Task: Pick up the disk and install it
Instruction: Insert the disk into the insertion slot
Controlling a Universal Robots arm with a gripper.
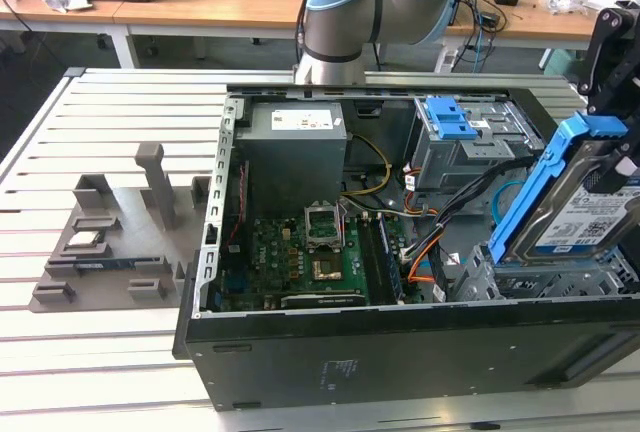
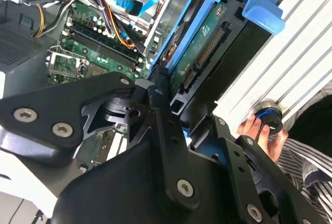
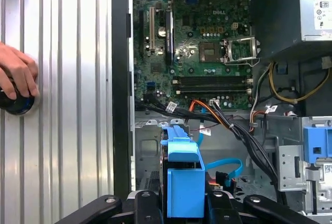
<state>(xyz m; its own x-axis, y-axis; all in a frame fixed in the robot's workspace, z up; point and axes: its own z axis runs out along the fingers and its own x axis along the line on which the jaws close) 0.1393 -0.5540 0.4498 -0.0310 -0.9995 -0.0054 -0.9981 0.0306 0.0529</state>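
Grip: your gripper (image 2: 163, 102) is pinching the disk (image 1: 590, 207) by its blue frame, fingers pressed against it | Position: disk is tilting over the case's drive cage (image 1: 520, 277), likely angling for insertion | Nearby: a hand (image 3: 18, 76) is resting on the bench (image 3: 67, 105).

the disk (image 1: 583, 207) is shown in silver metal with a white-and-blue label, framed in bright blue plastic. the tool (image 2: 171, 130) is seen in black. the motherboard (image 3: 202, 53) is coloured green, the worktop (image 1: 100, 132) ribbed pale grey, a person's sleeve (image 2: 306, 156) striped.
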